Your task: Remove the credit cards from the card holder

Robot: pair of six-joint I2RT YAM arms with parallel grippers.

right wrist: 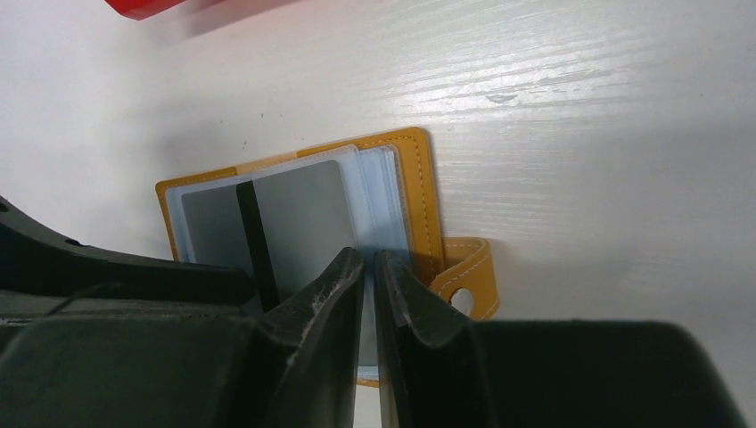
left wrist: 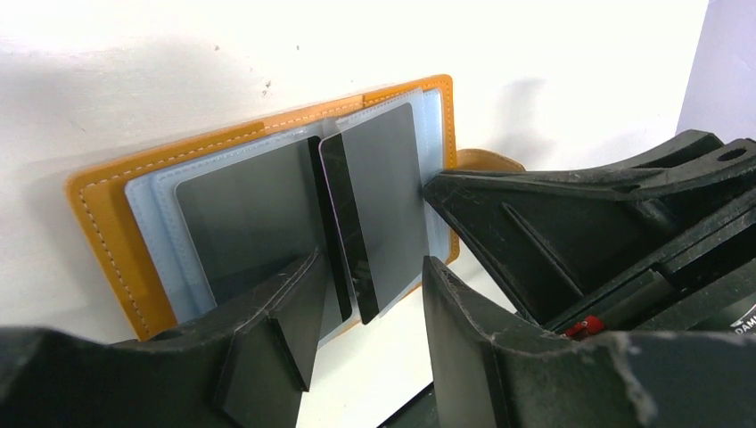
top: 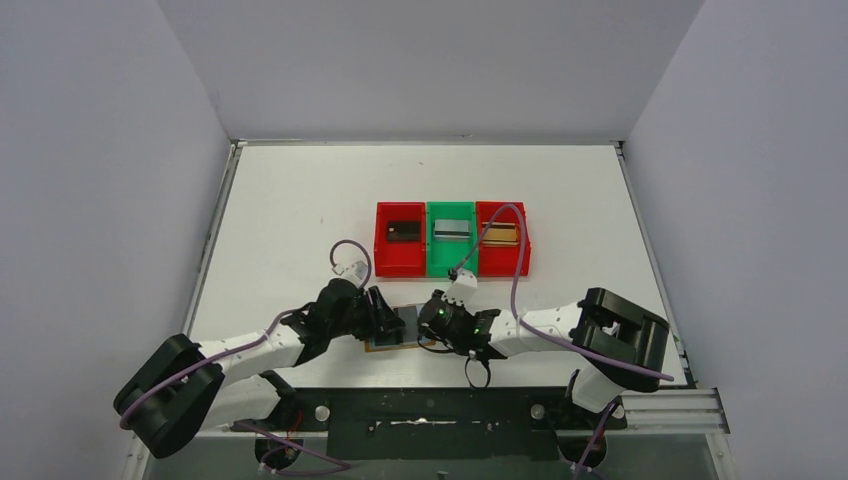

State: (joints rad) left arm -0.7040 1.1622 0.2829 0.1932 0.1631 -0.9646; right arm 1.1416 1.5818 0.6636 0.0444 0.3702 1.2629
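Note:
The tan card holder lies open near the table's front edge, its snap tab to the right. A grey credit card with a black stripe sticks up out of a pale blue pocket. My left gripper is open, its fingers either side of that card's lower edge with a gap on both sides. My right gripper is shut on a pale blue pocket leaf at the holder's right side. Three more cards lie in the bins: black, silver, gold-brown.
A row of bins stands behind the holder: a red bin, a green one and a second red one. The corner of a red bin shows in the right wrist view. Both arms crowd the holder from either side.

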